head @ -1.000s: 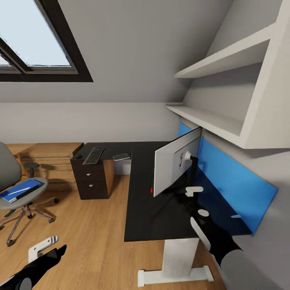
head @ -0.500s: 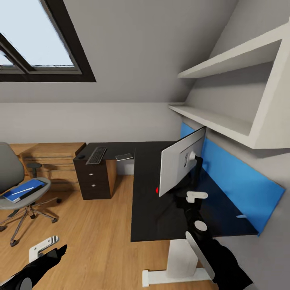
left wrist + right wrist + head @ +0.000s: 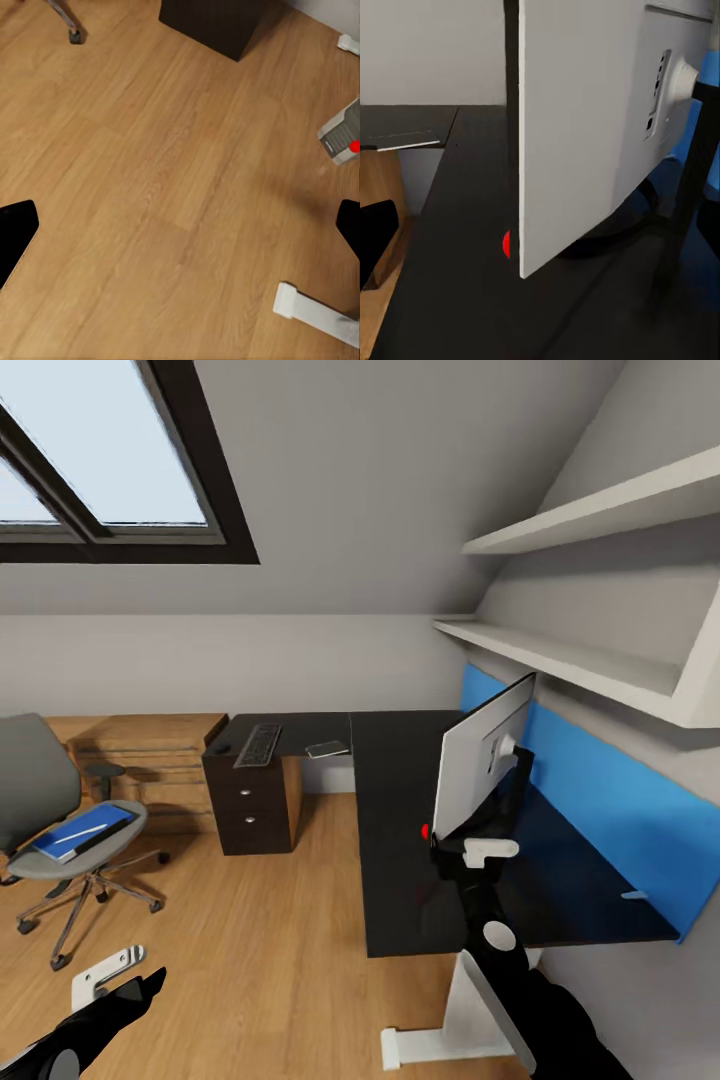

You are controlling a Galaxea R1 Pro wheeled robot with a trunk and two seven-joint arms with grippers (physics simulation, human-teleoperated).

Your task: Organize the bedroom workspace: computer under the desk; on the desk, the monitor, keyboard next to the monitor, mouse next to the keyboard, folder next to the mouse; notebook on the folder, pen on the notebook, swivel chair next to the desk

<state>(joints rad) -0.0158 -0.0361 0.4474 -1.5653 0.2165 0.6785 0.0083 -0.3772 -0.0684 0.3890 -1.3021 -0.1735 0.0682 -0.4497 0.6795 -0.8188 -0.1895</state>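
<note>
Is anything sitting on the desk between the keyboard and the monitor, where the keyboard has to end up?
Yes. A thin flat item, perhaps the notebook, lies on the desk between the keyboard and the monitor. Otherwise that stretch looks bare.

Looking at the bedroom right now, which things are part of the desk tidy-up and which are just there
Part of the job:
monitor
desk
keyboard
swivel chair
blue folder, on the chair seat
right gripper, by the monitor's edge

Just there:
wall shelves
skylight window
drawer unit beneath the keyboard
</note>
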